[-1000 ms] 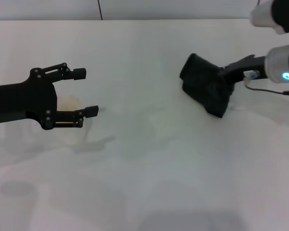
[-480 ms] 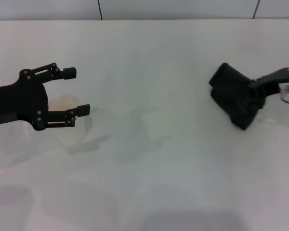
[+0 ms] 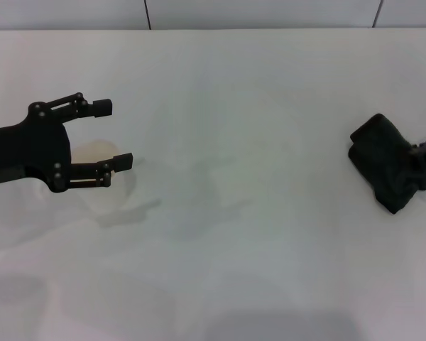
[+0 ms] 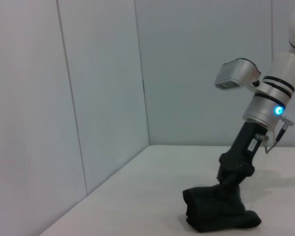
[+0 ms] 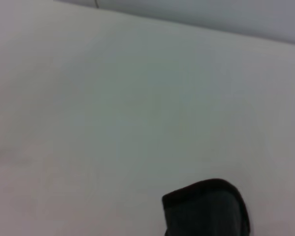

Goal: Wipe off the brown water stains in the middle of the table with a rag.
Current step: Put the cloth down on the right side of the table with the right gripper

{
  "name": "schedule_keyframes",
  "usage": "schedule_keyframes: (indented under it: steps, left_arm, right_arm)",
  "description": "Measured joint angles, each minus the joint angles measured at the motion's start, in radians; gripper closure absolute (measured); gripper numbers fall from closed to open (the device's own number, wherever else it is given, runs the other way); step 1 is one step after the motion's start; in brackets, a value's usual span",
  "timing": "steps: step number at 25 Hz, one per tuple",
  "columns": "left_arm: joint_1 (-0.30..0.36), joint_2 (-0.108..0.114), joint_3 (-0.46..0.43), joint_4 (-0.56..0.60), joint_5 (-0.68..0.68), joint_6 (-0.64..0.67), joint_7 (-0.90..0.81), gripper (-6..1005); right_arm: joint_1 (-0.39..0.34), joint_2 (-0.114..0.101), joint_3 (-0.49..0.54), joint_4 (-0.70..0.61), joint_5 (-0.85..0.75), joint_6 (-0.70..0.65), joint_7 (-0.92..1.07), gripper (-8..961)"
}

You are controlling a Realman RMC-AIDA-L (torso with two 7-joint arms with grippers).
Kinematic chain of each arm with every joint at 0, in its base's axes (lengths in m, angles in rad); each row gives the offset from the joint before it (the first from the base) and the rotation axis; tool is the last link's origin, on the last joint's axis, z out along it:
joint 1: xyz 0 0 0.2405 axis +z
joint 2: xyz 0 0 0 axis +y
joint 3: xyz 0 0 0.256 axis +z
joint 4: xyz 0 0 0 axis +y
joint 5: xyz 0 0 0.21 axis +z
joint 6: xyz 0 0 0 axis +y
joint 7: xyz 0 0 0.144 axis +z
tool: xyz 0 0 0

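Table (image 3: 234, 270): plain white, glossy, faint grey shadows. Rag (image 3: 385, 170): solid black, no pattern. Left gripper (image 3: 113, 135): matte black with small pale screw dots. Reflection on the table behind it: pale cream. Right arm (image 4: 265, 101): silver-white, black bands, one blue light, black lower section. Wall panels (image 4: 88, 98): pale grey, dark seams.

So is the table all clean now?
Looks nearly done: no brown stain shows in the middle of the table. The right hand holds the rag near the table's right edge. The left hand hangs open over a pale reflection on the left. What's left is likely just putting the rag down.
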Motion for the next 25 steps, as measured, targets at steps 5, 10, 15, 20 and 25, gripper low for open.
schedule_keyframes:
  steps: [5,10,15,20,25]
  left_arm:
    - [0.0,-0.001,0.0,0.0,0.0,0.0,0.0,120]
    - [0.0,-0.001,0.0,0.0,0.0,0.0,0.0,120]
    - [-0.001,0.001,0.0,0.0,0.0,0.0,0.0,120]
    - [-0.002,0.001,0.0,0.0,0.0,-0.001,0.0,120]
    - [0.0,0.001,0.0,0.0,0.0,-0.005,0.0,120]
  right_arm:
    - [-0.003,0.0,0.001,0.0,0.0,-0.03,-0.016,904]
    - [-0.002,-0.001,0.002,-0.011,0.001,-0.064,-0.039,902]
    - [0.015,0.002,-0.004,-0.019,0.012,-0.124,-0.071,867]
    - [0.015,0.004,-0.003,-0.052,0.046,-0.134,-0.095,783]
    - [0.011,0.004,0.001,-0.09,0.071,-0.14,-0.116,675]
